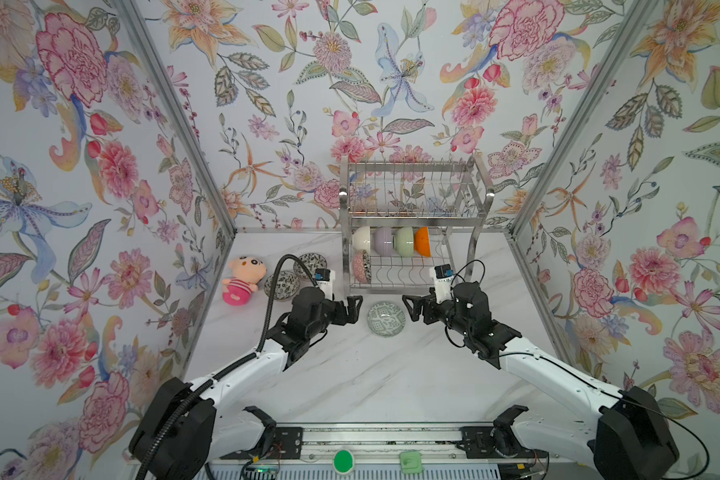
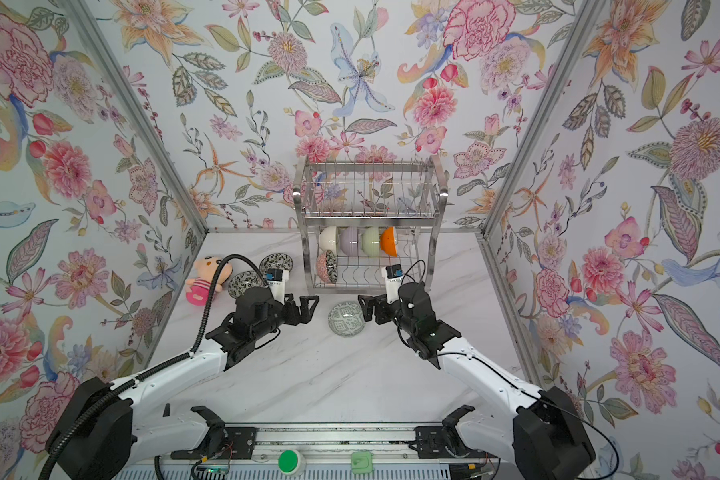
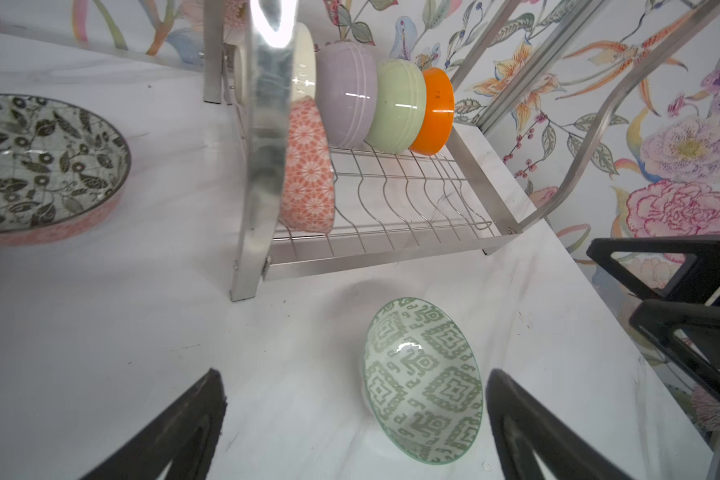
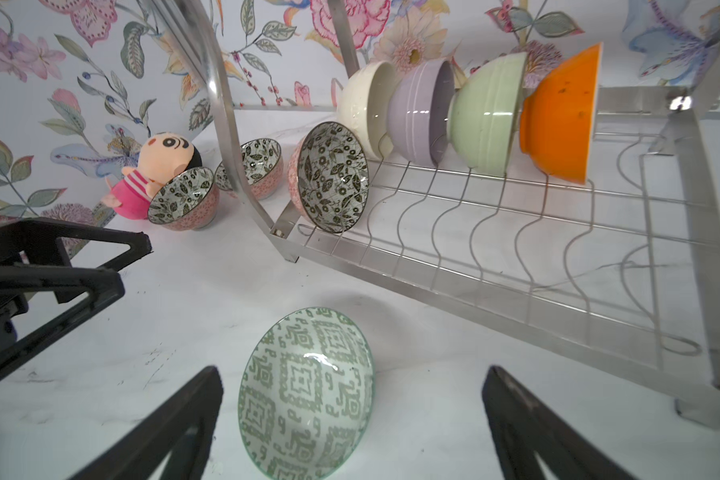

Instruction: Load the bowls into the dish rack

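Pink plush doll (image 1: 242, 279) sat on the white marble tabletop (image 1: 370, 382), well out to the left of the left pincer (image 1: 352, 311) and a touch farther back, peach head up, striped pink body below. Floral wallpaper (image 1: 266, 104) closed in on three sides, far beyond the pincer. Way in front of it, on the front rail (image 1: 383, 436), sat a round green button (image 1: 343, 460), with a pale green square pad (image 1: 410, 462) near it.

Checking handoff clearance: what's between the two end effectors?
A green-patterned bowl, resting on the table between the left end effector and right end effector, touching neither; seen in both top views.
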